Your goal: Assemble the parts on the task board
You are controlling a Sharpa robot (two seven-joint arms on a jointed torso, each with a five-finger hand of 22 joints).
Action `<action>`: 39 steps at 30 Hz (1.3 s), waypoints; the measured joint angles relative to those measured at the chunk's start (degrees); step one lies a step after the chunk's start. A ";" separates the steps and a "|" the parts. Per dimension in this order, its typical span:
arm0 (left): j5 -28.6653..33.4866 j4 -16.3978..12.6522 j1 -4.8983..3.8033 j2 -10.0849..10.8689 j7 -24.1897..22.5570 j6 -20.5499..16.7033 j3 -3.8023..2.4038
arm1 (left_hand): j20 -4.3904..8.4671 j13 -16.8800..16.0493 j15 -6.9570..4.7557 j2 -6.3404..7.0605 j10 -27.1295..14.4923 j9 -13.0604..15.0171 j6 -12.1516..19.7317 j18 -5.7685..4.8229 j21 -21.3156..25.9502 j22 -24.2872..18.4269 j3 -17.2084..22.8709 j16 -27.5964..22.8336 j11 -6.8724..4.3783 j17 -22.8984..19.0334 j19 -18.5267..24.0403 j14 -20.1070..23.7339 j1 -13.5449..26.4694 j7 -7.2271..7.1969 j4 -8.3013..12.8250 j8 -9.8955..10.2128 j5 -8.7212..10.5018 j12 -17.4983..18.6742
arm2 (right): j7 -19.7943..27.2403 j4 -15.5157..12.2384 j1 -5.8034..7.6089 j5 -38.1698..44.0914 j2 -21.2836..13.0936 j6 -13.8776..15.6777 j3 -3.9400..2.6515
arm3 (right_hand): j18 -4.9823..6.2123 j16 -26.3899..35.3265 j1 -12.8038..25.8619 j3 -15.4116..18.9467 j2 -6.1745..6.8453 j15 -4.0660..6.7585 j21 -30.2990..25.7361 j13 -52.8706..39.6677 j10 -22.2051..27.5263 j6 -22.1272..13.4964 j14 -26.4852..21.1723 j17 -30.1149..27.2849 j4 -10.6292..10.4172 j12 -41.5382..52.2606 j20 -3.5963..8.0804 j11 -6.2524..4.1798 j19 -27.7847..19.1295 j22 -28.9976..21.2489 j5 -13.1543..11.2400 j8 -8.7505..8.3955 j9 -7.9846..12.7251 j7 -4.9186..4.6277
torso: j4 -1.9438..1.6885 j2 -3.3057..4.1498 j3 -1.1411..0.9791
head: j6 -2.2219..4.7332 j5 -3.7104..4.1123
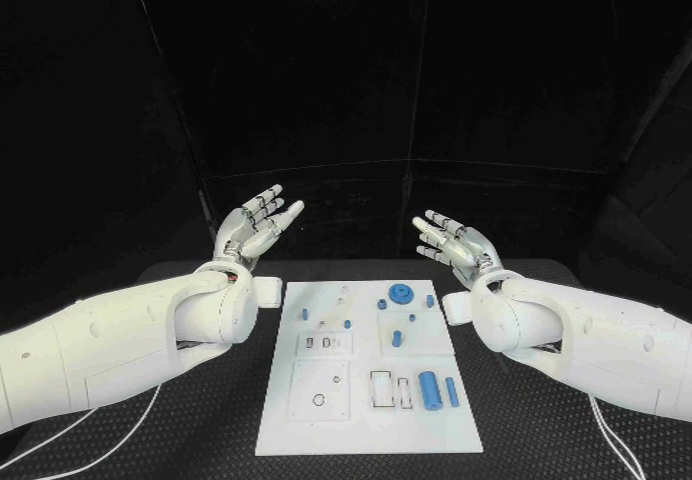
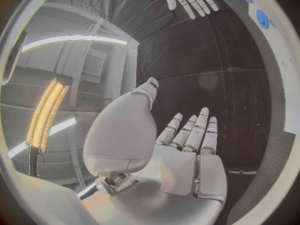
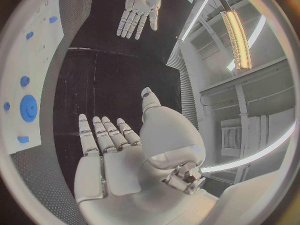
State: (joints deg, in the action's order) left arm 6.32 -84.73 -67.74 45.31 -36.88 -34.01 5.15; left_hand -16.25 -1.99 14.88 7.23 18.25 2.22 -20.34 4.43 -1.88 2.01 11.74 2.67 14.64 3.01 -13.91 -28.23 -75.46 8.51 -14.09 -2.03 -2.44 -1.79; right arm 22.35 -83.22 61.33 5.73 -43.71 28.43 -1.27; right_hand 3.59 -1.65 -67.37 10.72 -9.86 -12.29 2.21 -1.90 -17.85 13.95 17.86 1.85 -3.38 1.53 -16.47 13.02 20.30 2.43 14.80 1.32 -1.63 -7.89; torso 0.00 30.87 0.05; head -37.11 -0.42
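Board: task board [image 1: 368, 420] lies flat mid-table, between the two arms.
Parts: blue gear [image 1: 400, 293] near far edge; blue cylinder [image 1: 428, 388] and thinner blue pin [image 1: 451, 391] side by side near right edge, closer end; smaller blue pieces scattered across far half.
Left hand [image 1: 257, 227]: raised beyond board's far-left corner, fingers spread, nothing held.
Right hand [image 1: 454, 240]: raised beyond far-right corner, fingers apart, nothing held.

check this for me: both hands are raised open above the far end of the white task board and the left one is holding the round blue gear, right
Not quite. The left hand holds nothing: the head view shows its fingers spread and empty. The round blue gear lies on the white task board. The right hand is raised open too.
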 measured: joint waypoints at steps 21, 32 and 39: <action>1.70 -0.44 -0.01 1.35 -1.84 3.08 0.07 | -0.43 -0.02 0.20 0.11 0.40 0.07 -0.59 0.00 -0.23 0.07 0.14 0.22 0.40 0.08 -0.28 -0.61 -0.80 0.00 -0.14 -0.03 0.00 -0.16 | -5.24 5.69 1.10 30.38 -0.31 -5.00 -0.28 | 5.80 -6.95 -12.78 -6.67 1.77 3.74 10.24 -1.55 -34.91 32.23 37.98 2.22 11.88 4.90 1.82 -2.11 26.23 4.15 -1.79 4.62 -2.06 -3.55 | 0.09 0.55 0.10 | -0.98 -0.31; 1.83 -3.82 -0.05 2.77 -1.93 3.72 0.06 | -0.49 -0.13 -0.12 -0.12 1.77 0.12 -1.30 0.87 -1.37 0.74 0.44 0.86 1.13 0.51 -3.52 -4.59 -1.03 0.07 -0.15 -0.03 0.00 -0.16 | -14.53 7.20 4.26 56.40 1.81 -7.38 -0.38 | 5.79 -13.56 -12.53 -9.06 2.62 9.41 21.19 -1.83 -47.84 42.24 58.31 6.39 16.18 4.90 7.69 -6.08 39.50 9.27 -2.30 4.62 -2.12 -3.12 | -0.28 2.99 0.14 | -0.77 -0.13; 1.84 -6.96 -0.06 4.37 -1.96 4.02 0.06 | -0.41 -0.13 -0.16 -0.12 1.94 0.11 -1.60 0.86 -1.62 0.84 0.46 0.88 1.11 0.56 -4.18 -5.01 -1.03 0.19 -0.13 -0.03 0.00 -0.16 | -20.99 7.13 5.48 70.99 3.36 -10.66 -0.39 | 5.79 -30.75 -9.35 -10.59 4.65 12.34 34.91 -2.06 -53.06 46.39 65.51 17.86 18.82 2.74 11.37 -8.26 45.40 17.36 -1.28 3.19 -2.12 -1.43 | -0.68 5.34 0.41 | -0.38 0.10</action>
State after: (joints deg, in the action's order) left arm 8.16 -91.70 -67.80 49.68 -38.84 -29.99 5.21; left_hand -16.65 -2.11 14.72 7.11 20.18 2.33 -21.94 5.29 -3.50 2.86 12.20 3.55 15.75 3.57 -18.09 -33.24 -76.48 8.70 -14.22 -2.06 -2.44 -1.95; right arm 1.35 -76.09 66.81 76.72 -40.35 17.77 -1.66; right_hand 9.38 -32.40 -76.73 0.12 -5.21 0.04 37.12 -3.96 -70.91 60.33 83.38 19.71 15.44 4.28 -5.11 4.76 65.70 19.79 13.52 4.51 -3.75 -9.32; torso -0.68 36.22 0.46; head -37.49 -0.32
